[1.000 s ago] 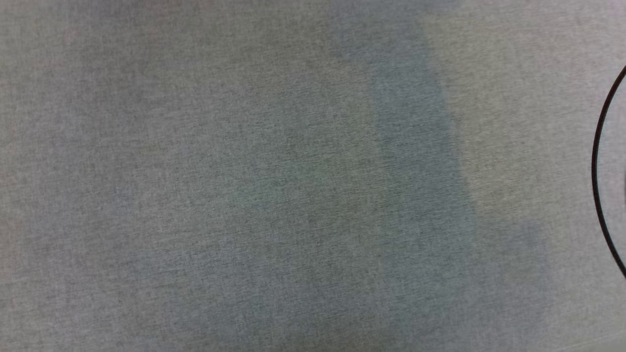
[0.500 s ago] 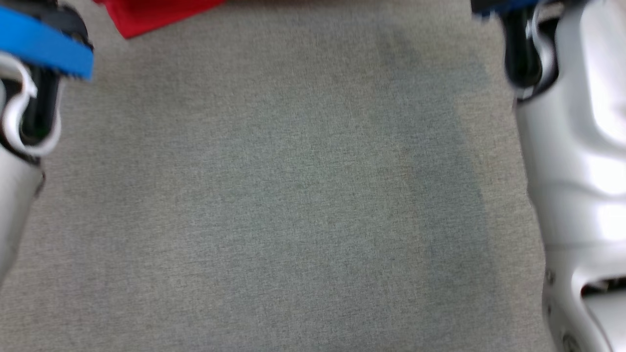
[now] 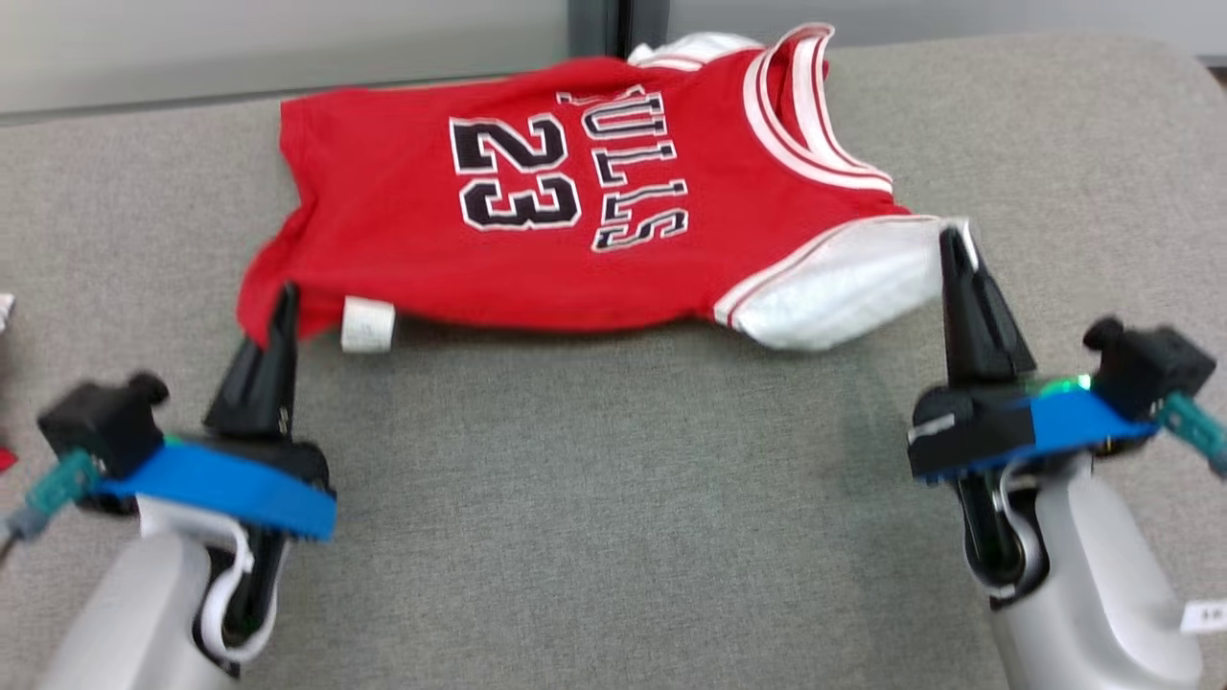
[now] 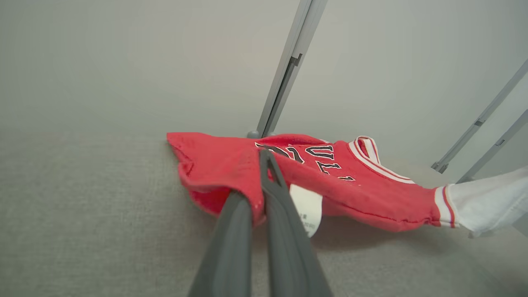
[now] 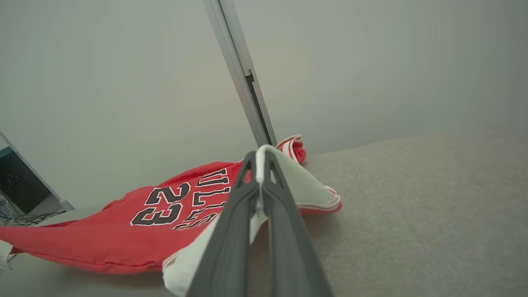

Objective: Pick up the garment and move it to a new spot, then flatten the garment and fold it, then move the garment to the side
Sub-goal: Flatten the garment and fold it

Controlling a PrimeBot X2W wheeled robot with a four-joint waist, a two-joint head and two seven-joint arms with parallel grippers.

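The garment (image 3: 537,192) is a small red jersey with white trim and sleeve, the number 23 and black lettering. It hangs stretched between both grippers, its near edge lifted off the grey cloth surface (image 3: 613,498) and its far part resting on it. My left gripper (image 3: 285,299) is shut on the red hem corner (image 4: 247,194) beside a white label (image 4: 307,208). My right gripper (image 3: 954,240) is shut on the white sleeve (image 5: 301,181), whose edge runs between the fingers.
A pale wall with a grey vertical post (image 3: 613,24) stands right behind the surface's far edge. A small white tag (image 3: 1206,615) lies at the lower right. Something red and white (image 3: 5,316) shows at the left edge.
The head camera has swung up: earlier it showed bare grey cloth, then the arms and a red corner at the top. Now the whole jersey and both grippers are in view.
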